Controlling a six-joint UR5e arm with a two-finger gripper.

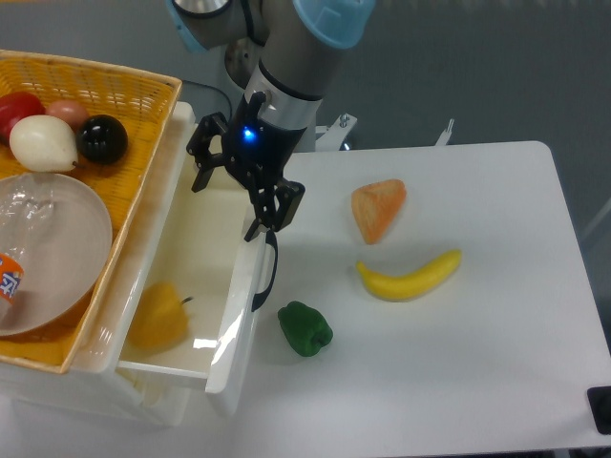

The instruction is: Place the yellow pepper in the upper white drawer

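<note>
White tabletop (458, 382) fills our view; we judge the release step done. One upper white drawer (232, 334) stands open, one yellow pepper (158, 317) blurred inside near its front. One gripper (232, 196) hangs over the drawer's back, fingers spread, empty. Right of the drawer we count one banana (409, 277) and one green pepper (305, 329). Next, we reckon: lift clear.

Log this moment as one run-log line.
gripper: open, empty | yellow pepper: inside upper white drawer, blurred | drawer: open
</note>
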